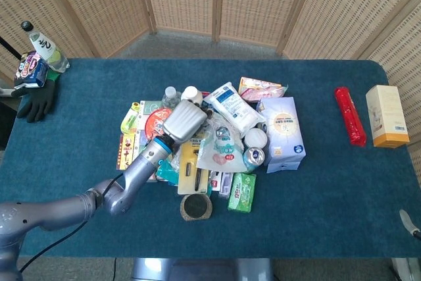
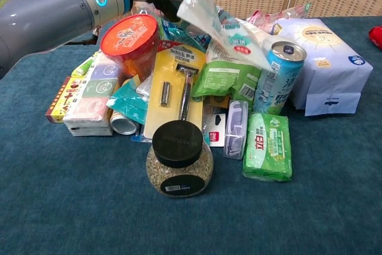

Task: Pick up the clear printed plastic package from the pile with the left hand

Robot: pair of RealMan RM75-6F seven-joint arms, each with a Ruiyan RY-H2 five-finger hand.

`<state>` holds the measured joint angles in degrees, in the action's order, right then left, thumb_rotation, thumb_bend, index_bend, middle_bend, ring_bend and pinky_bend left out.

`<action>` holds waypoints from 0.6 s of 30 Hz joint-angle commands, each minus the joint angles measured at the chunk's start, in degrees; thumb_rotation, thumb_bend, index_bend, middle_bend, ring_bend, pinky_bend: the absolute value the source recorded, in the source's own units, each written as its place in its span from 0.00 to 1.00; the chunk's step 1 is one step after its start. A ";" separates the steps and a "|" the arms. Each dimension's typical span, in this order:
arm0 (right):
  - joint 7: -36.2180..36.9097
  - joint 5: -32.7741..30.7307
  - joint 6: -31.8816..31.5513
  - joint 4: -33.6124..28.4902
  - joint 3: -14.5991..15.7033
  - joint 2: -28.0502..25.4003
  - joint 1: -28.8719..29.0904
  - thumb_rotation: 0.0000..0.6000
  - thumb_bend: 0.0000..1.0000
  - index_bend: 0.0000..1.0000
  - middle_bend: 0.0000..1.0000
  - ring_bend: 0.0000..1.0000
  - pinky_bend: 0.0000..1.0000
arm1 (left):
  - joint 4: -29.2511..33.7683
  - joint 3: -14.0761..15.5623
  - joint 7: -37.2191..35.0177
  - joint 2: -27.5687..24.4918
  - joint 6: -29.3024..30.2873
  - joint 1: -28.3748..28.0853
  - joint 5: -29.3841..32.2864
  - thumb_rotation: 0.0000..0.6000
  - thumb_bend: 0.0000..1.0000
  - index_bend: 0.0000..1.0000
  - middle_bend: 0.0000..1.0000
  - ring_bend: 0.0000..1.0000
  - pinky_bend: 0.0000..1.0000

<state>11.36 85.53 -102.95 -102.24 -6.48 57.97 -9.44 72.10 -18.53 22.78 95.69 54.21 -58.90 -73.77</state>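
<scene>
Clear printed plastic package [image 2: 230, 25] is gripped at its top edge by the left hand [image 1: 185, 119], raised and tilted above the pile; its lower end hangs by the blue can [image 2: 277, 76]. Head view, left to right: black glove [image 1: 36, 101] and bottle [image 1: 45, 49] at the table's [image 1: 92, 90] far left corner, the pile mid-table, red tube [image 1: 349, 115] and yellow box [image 1: 386, 116] well apart at right. Only this view shows all those outliers. Both views show the razor card [image 2: 176, 85], the black-lidded jar [image 2: 179, 159] in front and the green packet [image 2: 267, 147]. Right hand: only a fingertip in frame, at the head view's right edge.
</scene>
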 commanded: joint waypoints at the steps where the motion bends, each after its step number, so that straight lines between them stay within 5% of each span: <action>1: -0.02 -0.02 0.36 0.09 -0.11 0.11 0.19 0.95 0.22 0.00 0.24 0.00 0.00 | 0.70 -1.10 -6.54 -1.50 4.20 1.43 -2.83 1.00 0.57 0.61 0.59 0.82 0.62; 7: -0.41 0.19 1.56 0.32 -0.36 0.42 0.98 0.95 0.22 0.00 0.24 0.00 0.00 | 5.11 -2.54 -17.09 -4.66 10.67 4.28 -5.51 1.00 0.56 0.59 0.58 0.81 0.61; 18: 0.66 0.52 4.67 2.81 -0.52 2.21 2.98 0.95 0.22 0.00 0.24 0.00 0.00 | 23.25 -2.32 -30.43 -15.97 26.73 15.93 -11.17 1.00 0.54 0.58 0.57 0.80 0.59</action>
<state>11.90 86.08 -98.53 -99.65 -6.98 60.01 -6.67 91.58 -20.92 -4.81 82.80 77.55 -46.04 -83.19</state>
